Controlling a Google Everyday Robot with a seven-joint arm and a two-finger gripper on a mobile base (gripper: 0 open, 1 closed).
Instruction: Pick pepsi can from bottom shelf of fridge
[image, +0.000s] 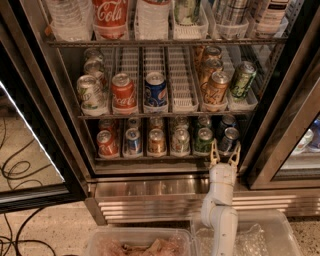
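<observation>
- The pepsi can (229, 139) stands upright in the far-right lane of the bottom shelf (150, 159), at the front edge. Its long axis is vertical and its silver top points up.
- Six cans line the front of that shelf, one per lane: red, blue, orange, pale, green and navy.
- At the foot of the fridge (150, 191), the gripper (224, 148) rises just before the navy can. Its fingers are spread wide and hold nothing.
</observation>
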